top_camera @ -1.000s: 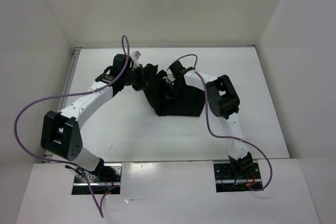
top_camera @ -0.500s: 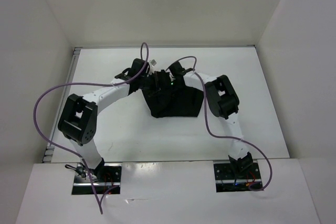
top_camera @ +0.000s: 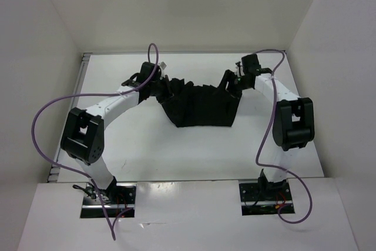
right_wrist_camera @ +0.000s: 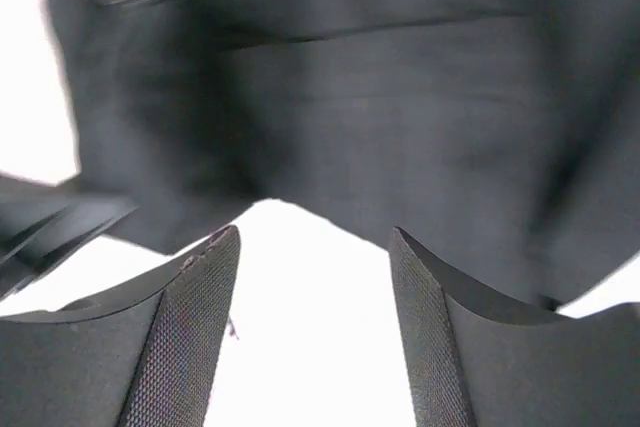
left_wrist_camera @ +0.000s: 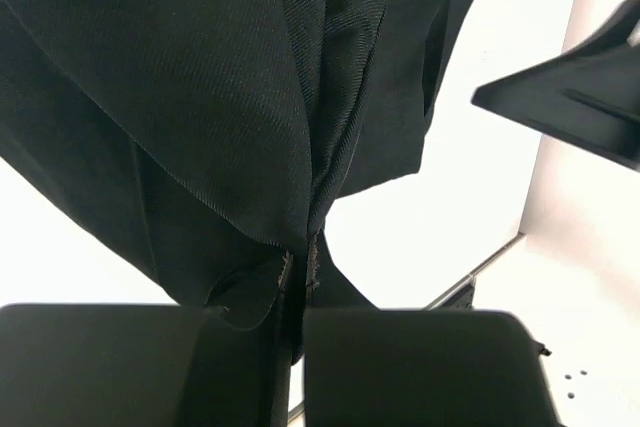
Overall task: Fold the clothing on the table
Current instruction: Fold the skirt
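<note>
The black clothing (top_camera: pixel 201 109) lies spread on the white table (top_camera: pixel 135 145), pleated along its far edge. My left gripper (top_camera: pixel 161 84) holds its far left corner. In the left wrist view the gripper (left_wrist_camera: pixel 297 309) is shut on a bunched fold of the clothing (left_wrist_camera: pixel 200 97), which drapes away from it. My right gripper (top_camera: pixel 230 79) stands at the clothing's far right corner. In the right wrist view, which is blurred, that gripper (right_wrist_camera: pixel 314 247) is open, with bare table between its fingers (right_wrist_camera: pixel 205 287) and the clothing (right_wrist_camera: pixel 350 107) just beyond the tips.
White walls close in the table on three sides. A thin metal strip (top_camera: pixel 83 62) runs along its left edge. Purple cables (top_camera: pixel 44 121) loop from both arms. The right arm's elbow (top_camera: pixel 292 123) sits right of the clothing.
The right gripper pulled the clothing out from its middle to the far right, then opened and let go. The clothing now lies wider. The left gripper stayed shut, shifting slightly.
</note>
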{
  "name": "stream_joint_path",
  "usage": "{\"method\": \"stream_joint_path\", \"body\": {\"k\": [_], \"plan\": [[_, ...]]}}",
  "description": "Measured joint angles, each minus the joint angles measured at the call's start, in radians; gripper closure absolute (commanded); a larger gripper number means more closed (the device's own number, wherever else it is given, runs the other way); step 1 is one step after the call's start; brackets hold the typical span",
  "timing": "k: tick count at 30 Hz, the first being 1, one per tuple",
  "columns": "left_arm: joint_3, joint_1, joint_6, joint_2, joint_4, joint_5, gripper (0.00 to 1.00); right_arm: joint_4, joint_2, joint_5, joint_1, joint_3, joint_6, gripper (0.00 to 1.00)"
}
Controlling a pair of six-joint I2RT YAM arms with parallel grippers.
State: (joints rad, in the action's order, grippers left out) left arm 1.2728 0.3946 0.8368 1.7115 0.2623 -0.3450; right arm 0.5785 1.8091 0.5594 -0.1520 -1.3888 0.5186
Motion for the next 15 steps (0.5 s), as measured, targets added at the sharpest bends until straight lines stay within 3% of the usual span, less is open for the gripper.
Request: {"method": "stream_joint_path", "body": {"k": [9, 15], "plan": [[0.0, 0.0, 0.0, 0.0, 0.003, 0.002, 1.0, 0.079, 0.074, -0.249, 0.101, 0.069, -0.017, 0.32], [0.012, 0.007, 0.0, 0.006, 0.011, 0.002, 1.0, 0.074, 0.163, -0.24, 0.117, 0.066, -0.028, 0.39]]}}
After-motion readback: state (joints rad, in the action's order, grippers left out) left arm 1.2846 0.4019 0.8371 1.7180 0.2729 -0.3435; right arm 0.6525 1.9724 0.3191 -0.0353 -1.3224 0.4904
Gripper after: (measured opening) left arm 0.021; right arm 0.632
